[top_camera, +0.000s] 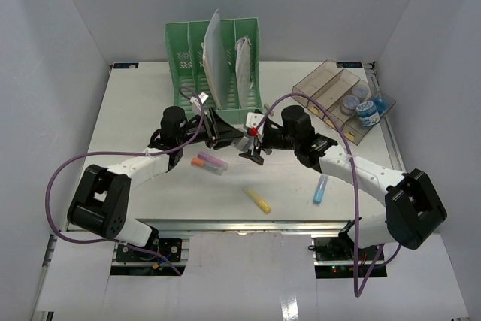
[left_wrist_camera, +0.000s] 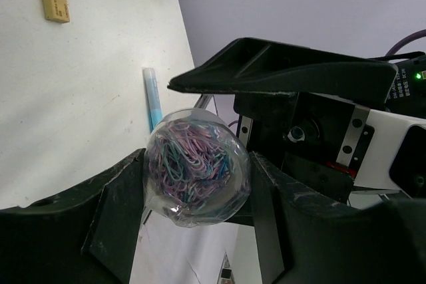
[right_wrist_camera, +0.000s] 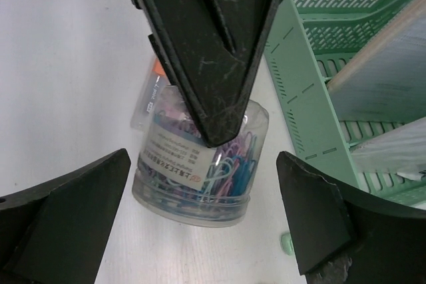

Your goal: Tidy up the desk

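Observation:
A clear round jar of coloured paper clips sits between the two fingers of my left gripper, which is shut on it and holds it above the white desk. In the right wrist view the jar hangs on its side under a left finger. My right gripper faces it, open, one finger on each side and neither touching. From above, the left gripper and right gripper meet at the desk's middle, in front of the rack.
A green file rack with papers stands at the back. A clear brown tray with small blue jars is at back right. Loose on the desk are orange and purple highlighters, a yellow marker, a blue marker and a tan eraser.

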Available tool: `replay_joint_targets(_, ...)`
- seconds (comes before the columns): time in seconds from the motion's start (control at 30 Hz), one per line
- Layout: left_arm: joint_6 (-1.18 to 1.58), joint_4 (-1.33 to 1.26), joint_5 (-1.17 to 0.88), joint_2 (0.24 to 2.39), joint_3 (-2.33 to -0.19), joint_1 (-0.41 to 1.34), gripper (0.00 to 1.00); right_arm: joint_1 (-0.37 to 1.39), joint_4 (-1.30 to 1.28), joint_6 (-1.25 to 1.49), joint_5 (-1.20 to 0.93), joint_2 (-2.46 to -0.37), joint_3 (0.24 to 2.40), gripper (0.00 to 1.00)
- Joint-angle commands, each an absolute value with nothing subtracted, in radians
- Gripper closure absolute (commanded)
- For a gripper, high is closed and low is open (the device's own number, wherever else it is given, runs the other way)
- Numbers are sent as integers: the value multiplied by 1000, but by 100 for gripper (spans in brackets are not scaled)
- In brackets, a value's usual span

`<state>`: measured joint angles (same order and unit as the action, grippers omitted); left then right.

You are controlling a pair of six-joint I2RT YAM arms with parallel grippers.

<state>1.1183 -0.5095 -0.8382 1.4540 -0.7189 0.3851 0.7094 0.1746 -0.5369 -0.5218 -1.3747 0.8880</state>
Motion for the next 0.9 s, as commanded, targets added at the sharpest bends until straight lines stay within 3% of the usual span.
replay_joint_targets(0.0,1118,-558,-861,1453,-752,383,54,713,233,-508,-489,-1395,941,19)
replay_joint_targets(0.13,1111,-553,-861,1462,-759,382,46,714,218,-517,-499,-1406,951,50)
replay_joint_targets(0.33,1027,-453,-833,1483,-822,380,20,715,200,-537,-510,-1386,943,74)
replay_joint_targets(0.4,992,-397,-820,1493,-855,373,17,713,193,-551,-500,-1375,932,80)
replay_joint_targets(0.57,846,-196,-716,1481,-982,326,5,685,185,-565,-484,-1299,880,83)
replay_joint_targets(0.7,548,104,-442,1432,-1112,311,3,588,186,-530,-475,-1234,824,84)
replay_joint_targets(0.87,367,170,-296,1283,-1039,290,2,388,189,-483,-468,-1193,775,83)
